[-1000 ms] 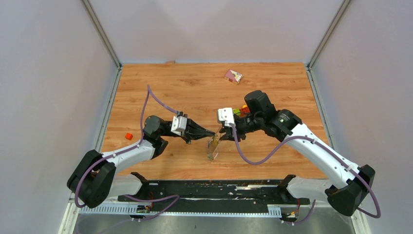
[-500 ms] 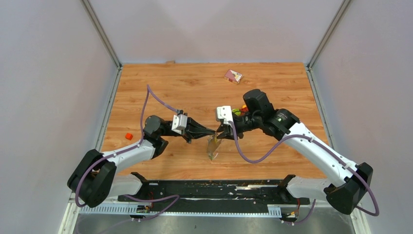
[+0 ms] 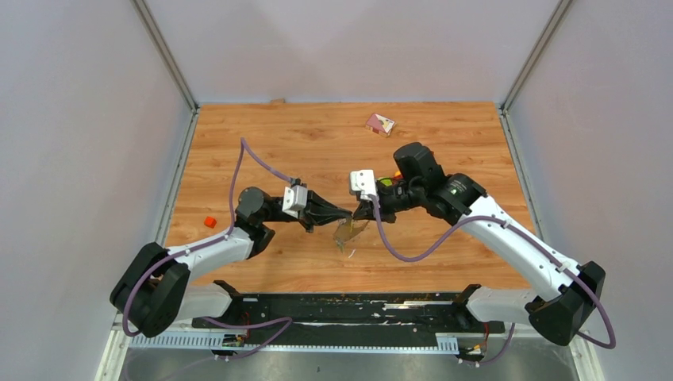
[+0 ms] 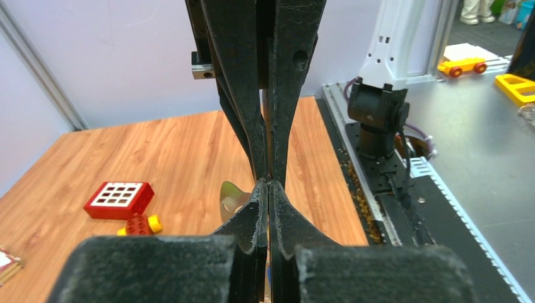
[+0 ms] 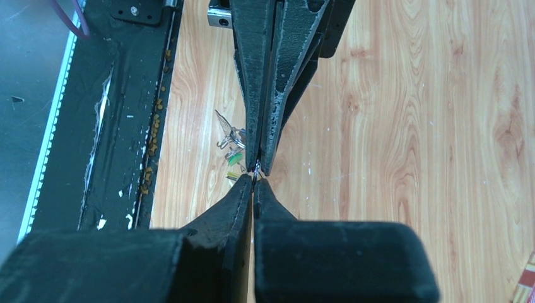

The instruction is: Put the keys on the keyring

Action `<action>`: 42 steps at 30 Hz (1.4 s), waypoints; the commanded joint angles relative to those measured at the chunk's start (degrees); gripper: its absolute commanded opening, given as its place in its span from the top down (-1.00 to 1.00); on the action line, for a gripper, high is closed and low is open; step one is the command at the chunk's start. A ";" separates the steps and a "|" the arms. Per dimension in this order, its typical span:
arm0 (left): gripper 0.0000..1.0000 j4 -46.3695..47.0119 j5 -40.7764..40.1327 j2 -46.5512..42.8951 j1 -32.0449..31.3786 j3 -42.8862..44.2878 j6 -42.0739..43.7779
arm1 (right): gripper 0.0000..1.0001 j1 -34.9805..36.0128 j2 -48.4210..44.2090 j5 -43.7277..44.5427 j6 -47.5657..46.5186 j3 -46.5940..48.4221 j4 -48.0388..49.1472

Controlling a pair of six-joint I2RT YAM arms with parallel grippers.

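Note:
My left gripper [image 3: 348, 214] and right gripper [image 3: 357, 213] meet tip to tip above the table's middle, both shut. The grey metallic keyring [image 3: 348, 230] hangs tilted from where the tips meet. Which jaws pinch it I cannot tell for sure. In the left wrist view a silvery curve of the keyring [image 4: 229, 198] shows behind my left gripper [image 4: 269, 183]. In the right wrist view small silvery keys [image 5: 229, 137] with a yellow-green tag [image 5: 235, 160] dangle below my right gripper [image 5: 255, 178]. A small red-orange piece [image 3: 209, 221] lies at the table's left.
The toy car [image 3: 388, 181] sits behind the right wrist and shows in the left wrist view [image 4: 140, 224] next to a red block with a white grid [image 4: 118, 199]. A pink and white card [image 3: 380, 123] lies at the back. The black base rail [image 3: 349, 311] runs along the near edge.
The hanging keyring has swung from upright to tilted and sits a little higher. The right gripper has shifted slightly left and back. The left gripper has barely moved.

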 commanded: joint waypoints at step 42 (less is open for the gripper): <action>0.54 -23.17 -1.57 -1.22 -0.41 5.98 19.50 | 1.00 4.34 11.36 13.02 -1.80 16.39 -15.17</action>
